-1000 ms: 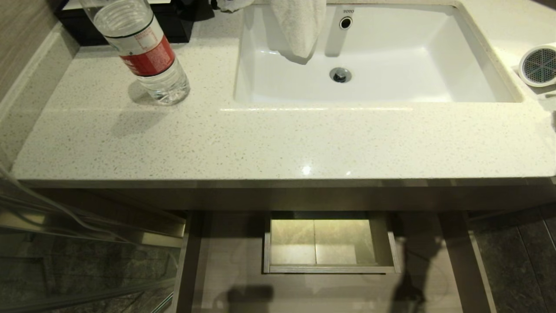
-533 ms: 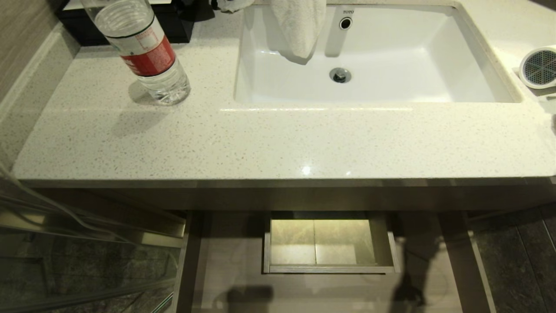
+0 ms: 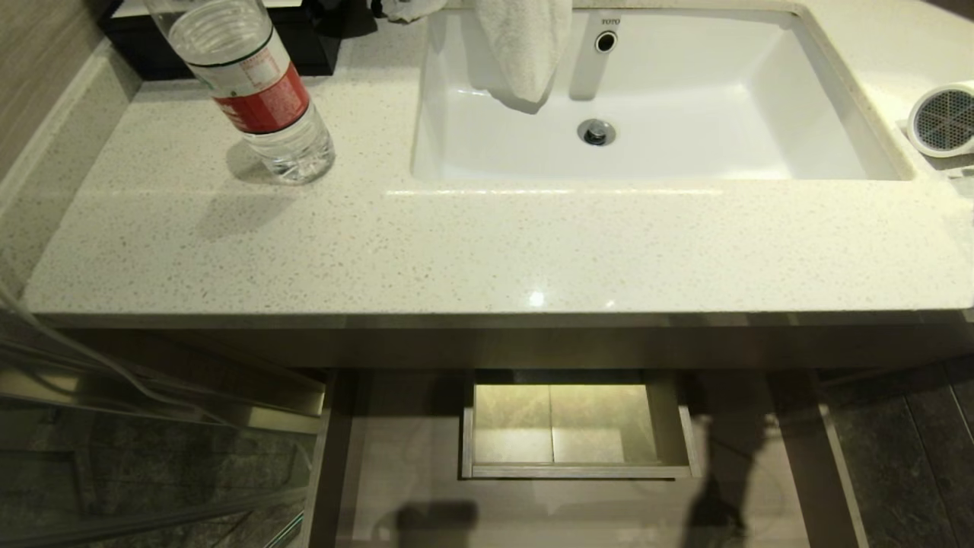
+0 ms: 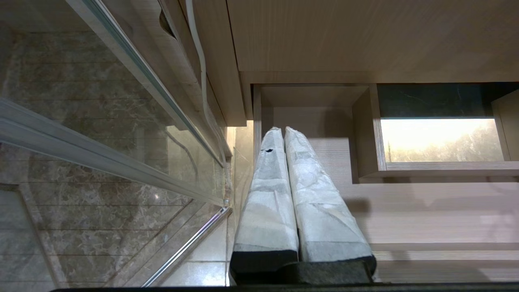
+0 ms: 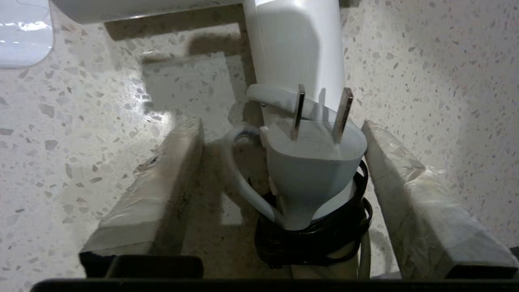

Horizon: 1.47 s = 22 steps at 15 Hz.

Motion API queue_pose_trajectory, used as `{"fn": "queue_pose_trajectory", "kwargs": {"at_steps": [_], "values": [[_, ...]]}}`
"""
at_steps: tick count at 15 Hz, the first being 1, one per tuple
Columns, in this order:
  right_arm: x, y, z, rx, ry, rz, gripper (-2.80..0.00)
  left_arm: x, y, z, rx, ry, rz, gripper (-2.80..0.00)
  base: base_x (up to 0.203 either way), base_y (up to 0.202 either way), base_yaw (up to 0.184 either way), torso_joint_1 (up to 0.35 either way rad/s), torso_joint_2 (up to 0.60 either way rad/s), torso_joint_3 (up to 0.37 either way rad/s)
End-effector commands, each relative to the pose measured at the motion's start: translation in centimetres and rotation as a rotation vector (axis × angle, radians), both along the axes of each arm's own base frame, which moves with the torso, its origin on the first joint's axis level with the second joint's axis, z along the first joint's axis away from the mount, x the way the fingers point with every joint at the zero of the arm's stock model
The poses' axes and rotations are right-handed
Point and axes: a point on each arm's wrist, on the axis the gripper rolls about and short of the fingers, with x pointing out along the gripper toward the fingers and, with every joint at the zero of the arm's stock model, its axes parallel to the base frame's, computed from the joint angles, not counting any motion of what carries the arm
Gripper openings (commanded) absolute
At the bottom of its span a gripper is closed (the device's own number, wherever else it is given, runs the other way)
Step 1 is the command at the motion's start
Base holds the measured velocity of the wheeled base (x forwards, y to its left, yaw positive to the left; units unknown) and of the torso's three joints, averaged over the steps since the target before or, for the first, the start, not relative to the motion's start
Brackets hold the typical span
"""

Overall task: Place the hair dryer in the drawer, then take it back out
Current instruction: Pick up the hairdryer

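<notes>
Our right gripper (image 5: pixel 279 125) has its jaws spread around the hair dryer (image 5: pixel 296 52), which lies on the counter (image 3: pixel 487 243) right of the sink (image 3: pixel 837 84). We should grasp handle and plug (image 5: pixel 312 162) together, squarely. The drawer (image 3: pixel 578 472) waits open; our left gripper's (image 4: pixel 284 132) jaws are pressed together, parked low.

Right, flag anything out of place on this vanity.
The towel droops over the sink's back rim into the basin. The hair dryer lies on the counter, the drawer open and empty.
</notes>
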Motion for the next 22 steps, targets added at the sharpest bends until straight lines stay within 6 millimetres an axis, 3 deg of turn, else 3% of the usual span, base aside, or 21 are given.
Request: {"fn": "queue_pose_trajectory", "kwargs": {"at_steps": [1,7,16,22], "values": [[0.3,-0.1,-0.5,0.01,0.026,0.001,-2.8,0.0,0.0,0.0,0.0,-0.001,0.001,-2.8,0.0,0.0,0.0,0.0,0.0,0.0],[-0.2,0.2,0.2,-0.003,0.012,0.009,-2.8,0.0,0.0,0.0,0.0,-0.001,0.001,-2.8,0.0,0.0,0.0,0.0,0.0,0.0],[-5.7,2.9,3.1,-0.087,-0.021,0.045,-2.8,0.0,0.0,0.0,0.0,0.001,0.0,-2.8,0.0,0.0,0.0,0.0,0.0,0.0],[-7.3,3.8,3.8,-0.091,-0.034,0.056,-2.8,0.0,0.0,0.0,0.0,-0.001,0.001,-2.8,0.0,0.0,0.0,0.0,0.0,0.0]]}}
